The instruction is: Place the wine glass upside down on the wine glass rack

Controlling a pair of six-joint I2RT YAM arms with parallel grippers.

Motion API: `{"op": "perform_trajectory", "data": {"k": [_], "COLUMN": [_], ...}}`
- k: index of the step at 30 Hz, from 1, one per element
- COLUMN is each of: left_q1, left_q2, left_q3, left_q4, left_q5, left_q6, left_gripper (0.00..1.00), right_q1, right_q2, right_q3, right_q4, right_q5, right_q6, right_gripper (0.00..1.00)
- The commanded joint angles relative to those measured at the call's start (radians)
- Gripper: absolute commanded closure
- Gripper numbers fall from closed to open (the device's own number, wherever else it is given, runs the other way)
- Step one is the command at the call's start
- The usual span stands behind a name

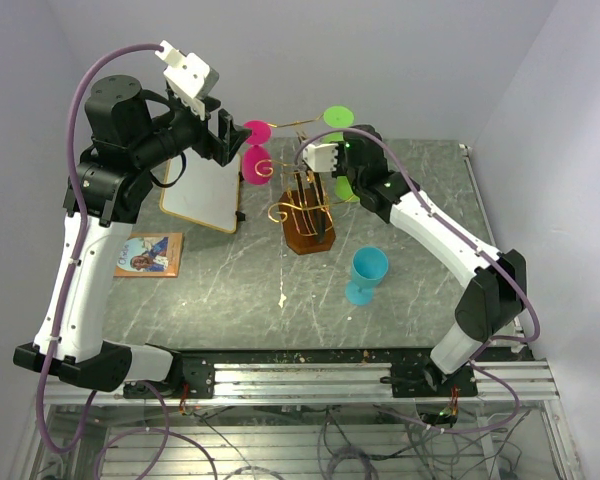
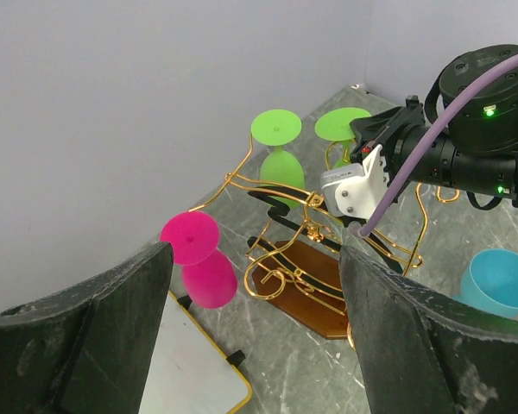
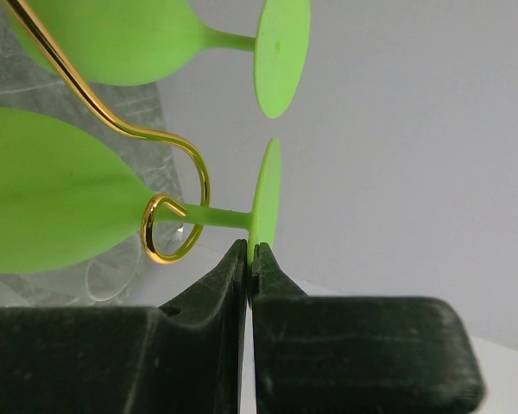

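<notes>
1. Your right tool [image 3: 250,254] has its fingers [image 3: 155,345] pressed together. In its wrist view the lower edge of a green foot disc meets the seam at the fingertips, and you cannot tell whether the disc is pinched there.
2. That foot belongs to the green wine glass [image 3: 52,198] at the left of the frame. Its stem runs through a gold scroll of the wine glass rack [image 3: 174,233].
3. A second green glass [image 3: 121,34] lies along the top of that frame, beside another gold wire.
4. Your left tool [image 2: 255,252] stands wide apart with nothing between its fingers [image 2: 86,345]. In the top view it sits raised at upper left, facing the rack.
5. Just beyond it, a pink glass [image 2: 209,276] is at the end of a rack arm, foot up and bowl down.
6. The rack's dark brown base [image 1: 302,240] rests mid-frame on the counter [image 1: 230,280].
7. Lower right of the rack, a blue glass [image 1: 367,268] stands on the counter, apart from the rack.
8. At left lie a white board [image 1: 202,190] with a yellow rim and a picture card [image 1: 148,253].
</notes>
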Motion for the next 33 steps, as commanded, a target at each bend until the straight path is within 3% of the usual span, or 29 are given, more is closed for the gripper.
{"op": "perform_trajectory", "data": {"k": [1,14,33], "left_q1": [0.009,0.009,0.012], "left_q2": [-0.016,-0.019,-0.033], "left_q3": [-0.005,-0.007,-0.017], "left_q4": [0.02,0.021,0.021], "left_q5": [0.026,0.031,0.037], "left_q6": [0.006,0.005,0.006], "left_gripper": [0.12,0.12,0.12], "right_q1": [-0.014,-0.012,-0.002], "right_q2": [-0.036,-0.078,-0.079], "right_q3": [-0.015,-0.02,-0.053], "right_q4": [-0.003,-0.075,-0.053], "right_q5": [0.019,-0.046,-0.047], "right_q6": [0.001,0.051,0.021], "right_gripper": [1.0,1.0,1.0]}}
